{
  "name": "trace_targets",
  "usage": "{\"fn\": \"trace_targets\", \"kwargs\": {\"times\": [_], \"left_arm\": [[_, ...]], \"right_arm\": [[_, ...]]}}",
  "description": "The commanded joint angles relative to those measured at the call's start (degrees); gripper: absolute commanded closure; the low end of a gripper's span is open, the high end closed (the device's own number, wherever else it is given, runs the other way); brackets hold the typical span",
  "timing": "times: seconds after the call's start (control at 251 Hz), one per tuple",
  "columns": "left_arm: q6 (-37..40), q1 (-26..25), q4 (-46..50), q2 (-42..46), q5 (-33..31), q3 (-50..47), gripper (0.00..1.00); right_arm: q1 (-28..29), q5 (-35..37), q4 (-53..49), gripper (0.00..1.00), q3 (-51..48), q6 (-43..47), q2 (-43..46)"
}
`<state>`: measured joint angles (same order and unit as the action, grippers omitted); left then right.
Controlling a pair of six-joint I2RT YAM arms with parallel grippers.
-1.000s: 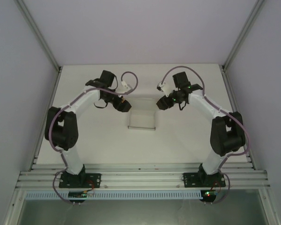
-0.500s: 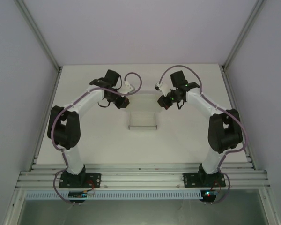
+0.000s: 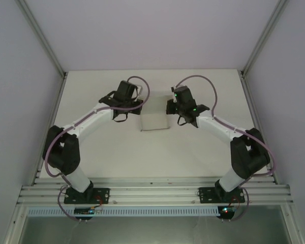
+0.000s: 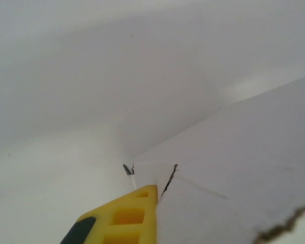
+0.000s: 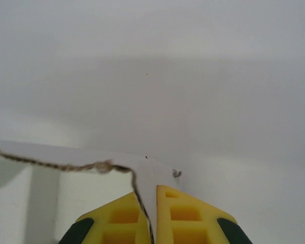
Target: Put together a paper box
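The paper box [image 3: 153, 121] is a plain white cardboard piece at the middle of the table, between the two wrists. My left gripper [image 3: 139, 105] is at its far left corner and my right gripper [image 3: 170, 107] at its far right corner. In the left wrist view one yellow finger [image 4: 127, 216] presses against a white cardboard panel [image 4: 234, 173], which hides the other finger; the left gripper [image 4: 157, 190] is shut on it. In the right wrist view the right gripper [image 5: 153, 190] is shut on a thin cardboard wall [image 5: 91, 158] standing between its two yellow fingers.
The white table [image 3: 193, 152] lies inside an enclosure with pale walls and slanted metal posts [image 3: 43, 40]. Aluminium rails [image 3: 152, 193] run along the near edge where both arm bases are bolted. Purple cables loop over each wrist.
Both arms have swung inward and forward onto the box's far corners. Both grippers have shut on its cardboard. The box now sits a little farther back and looks folded up.
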<state>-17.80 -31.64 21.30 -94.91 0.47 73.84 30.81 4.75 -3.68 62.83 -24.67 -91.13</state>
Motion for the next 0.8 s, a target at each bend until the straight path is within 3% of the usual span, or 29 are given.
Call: {"fn": "trace_targets", "kwargs": {"times": [0.0,0.072,0.243,0.423,0.671,0.798], "left_arm": [[-14.8,0.4,-9.7,0.9,-6.6,-1.6,1.00],[-17.2,-0.1,-12.9,0.0,-9.0,-2.4,1.00],[-18.7,-0.1,-21.2,-2.6,-7.3,-4.8,1.00],[-13.9,-1.0,-33.2,-3.4,-5.5,-12.4,1.00],[-10.9,-1.9,-38.4,-1.9,-4.3,-19.8,1.00],[-6.7,-4.3,-43.7,-0.1,-3.4,-24.9,0.85]], "right_arm": [[1.0,6.1,10.6,1.00,-1.3,-15.5,-0.9],[2.1,4.7,14.3,1.00,-1.6,-14.6,-2.0],[4.3,6.2,16.8,1.00,-2.6,-9.1,-5.2],[5.2,7.4,25.0,1.00,-7.8,-6.8,-7.7],[7.0,9.3,29.4,1.00,-13.7,-1.6,-7.0],[8.3,12.5,33.2,1.00,-18.8,0.5,-4.2]]}}
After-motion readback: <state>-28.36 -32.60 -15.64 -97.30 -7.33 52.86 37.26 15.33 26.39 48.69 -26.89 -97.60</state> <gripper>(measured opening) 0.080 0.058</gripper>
